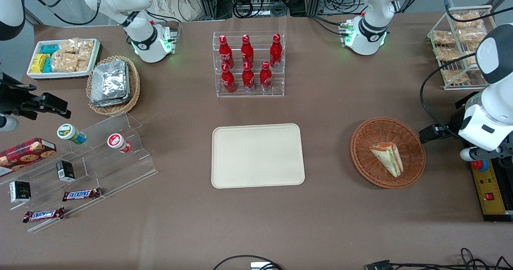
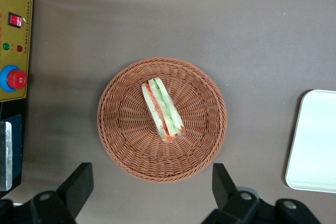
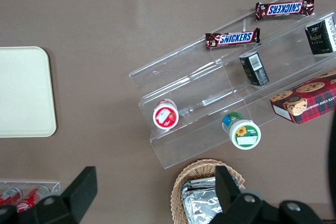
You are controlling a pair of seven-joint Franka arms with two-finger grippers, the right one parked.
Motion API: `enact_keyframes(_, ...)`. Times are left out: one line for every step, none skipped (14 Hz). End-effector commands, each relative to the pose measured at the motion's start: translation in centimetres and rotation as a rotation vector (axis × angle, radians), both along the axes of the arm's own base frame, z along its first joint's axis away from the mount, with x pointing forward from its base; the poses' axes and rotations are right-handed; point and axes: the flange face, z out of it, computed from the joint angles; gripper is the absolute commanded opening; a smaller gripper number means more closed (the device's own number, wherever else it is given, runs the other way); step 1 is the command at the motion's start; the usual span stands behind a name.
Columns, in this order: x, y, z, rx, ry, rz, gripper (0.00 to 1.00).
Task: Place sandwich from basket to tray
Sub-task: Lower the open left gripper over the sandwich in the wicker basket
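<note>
The sandwich (image 2: 161,109) lay on its side in the basket (image 2: 121,129), untouched. The gripper (image 2: 152,187) hovered above the basket's rim, fingers spread wide and empty, ready to descend. The tray (image 1: 257,156) sat near, toward the parked arm's end.

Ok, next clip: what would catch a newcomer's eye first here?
Probably the sandwich lying in the reddish wicker basket toward the working arm's end of the table, with the bare cream tray beside it at the table's middle. The open claw hangs above the basket. Farther from the camera, red bottles fill a clear rack.
</note>
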Motion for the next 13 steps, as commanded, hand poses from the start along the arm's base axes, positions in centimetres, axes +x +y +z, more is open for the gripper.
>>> enact_keyframes(0.2,-0.1,0.6,0.008,0.003,0.011,1.0)
enact_keyframes(0.2,-0.1,0.5,0.008,0.006,0.01,1.0)
enact_keyframes(0.3,-0.1,0.5,0.011,0.006,0.019,1.0)
enact_keyframes(0.3,-0.1,0.2,0.011,0.011,0.026,1.0)
enact_keyframes(0.2,-0.2,-0.1,0.011,0.018,0.061,1.0)
enact_keyframes(0.1,-0.3,-0.8,0.014,0.028,0.124,1.0)
enact_keyframes(0.0,-0.2,-1.6,0.017,0.034,0.16,1.0)
enact_keyframes(0.3,-0.1,-2.3,0.012,0.032,0.173,1.0)
enact_keyframes(0.4,-0.2,-3.7,0.005,0.055,0.183,1.0)
enact_keyframes(0.5,0.0,-5.2,0.006,0.078,0.227,1.0)
enact_keyframes(0.7,0.8,-6.4,0.009,0.076,0.285,1.0)
enact_keyframes(0.5,1.8,-7.9,0.009,0.066,0.323,1.0)
enact_keyframes(0.4,2.0,-9.6,0.003,0.058,0.335,1.0)
